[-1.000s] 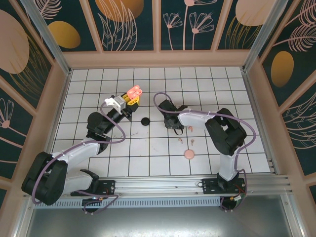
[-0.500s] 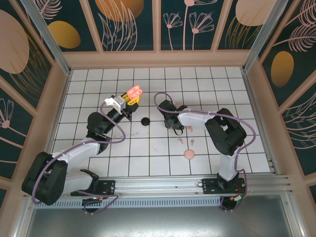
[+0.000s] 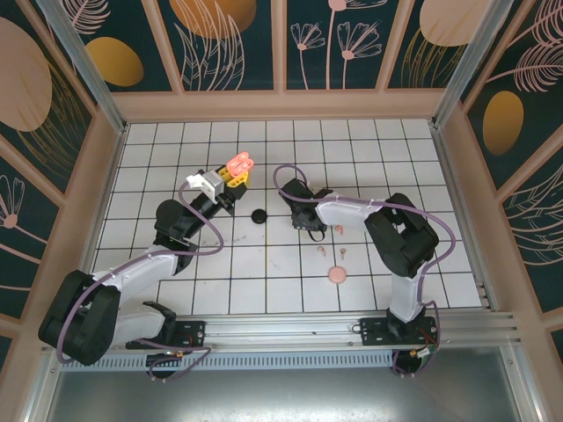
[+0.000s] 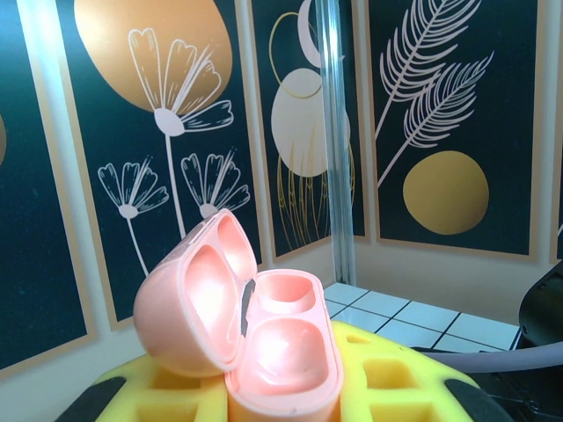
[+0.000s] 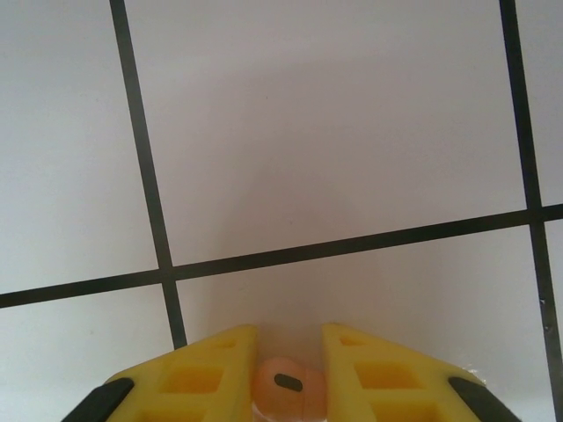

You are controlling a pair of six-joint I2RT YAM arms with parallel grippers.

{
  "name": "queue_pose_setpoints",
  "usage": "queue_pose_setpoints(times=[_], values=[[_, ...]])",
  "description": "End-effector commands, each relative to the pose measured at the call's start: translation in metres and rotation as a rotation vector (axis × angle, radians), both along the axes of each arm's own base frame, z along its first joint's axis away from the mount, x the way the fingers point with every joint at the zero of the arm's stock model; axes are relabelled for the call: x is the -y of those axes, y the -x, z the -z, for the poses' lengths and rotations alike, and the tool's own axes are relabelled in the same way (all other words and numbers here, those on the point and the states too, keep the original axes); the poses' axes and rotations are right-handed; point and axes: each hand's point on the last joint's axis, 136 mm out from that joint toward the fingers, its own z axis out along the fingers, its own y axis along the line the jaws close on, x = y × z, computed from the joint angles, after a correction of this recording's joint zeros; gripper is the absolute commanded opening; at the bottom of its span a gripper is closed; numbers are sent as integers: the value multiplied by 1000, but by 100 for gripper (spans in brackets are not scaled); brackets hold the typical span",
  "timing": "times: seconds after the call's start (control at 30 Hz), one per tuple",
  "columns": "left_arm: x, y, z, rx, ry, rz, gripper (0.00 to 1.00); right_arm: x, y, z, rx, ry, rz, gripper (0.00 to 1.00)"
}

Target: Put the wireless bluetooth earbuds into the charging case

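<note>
Left fingers clamp the open pink case, held up in the air. Right fingers, nearly closed, pinch a pink bud low against the bench; three more buds lie near.

Black disc blocks 9 o'clock of right gripper; loose pink earbuds at 5; bare tiles at 7.

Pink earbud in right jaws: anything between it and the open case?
Nothing visible blocks it. The pink earbud is pinched down on the tiles in the jaws of the right gripper; the left gripper holds the open pink case raised. A black disc lying between them looks low enough to clear.
</note>
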Motion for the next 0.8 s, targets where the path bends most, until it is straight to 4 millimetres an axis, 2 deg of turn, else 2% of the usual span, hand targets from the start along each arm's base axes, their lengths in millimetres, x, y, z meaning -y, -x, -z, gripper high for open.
queue_pose_setpoints(times=[0.0, 0.2, 0.33, 0.53, 0.77], values=[[2, 6, -9, 14, 23, 21, 0, -6, 18, 11, -67, -30, -10, 21], [3, 8, -8, 18, 16, 26, 0, -12, 9, -23, 27, -124, 5, 20], [3, 10, -8, 19, 13, 36, 0, -16, 0, -65, 125, -195, 2, 19], [4, 12, -7, 15, 5, 42, 0, -19, -6, -117, 232, -274, -12, 19], [6, 13, 10, -8, -26, 49, 0, -24, -12, -187, 383, -371, -52, 19]])
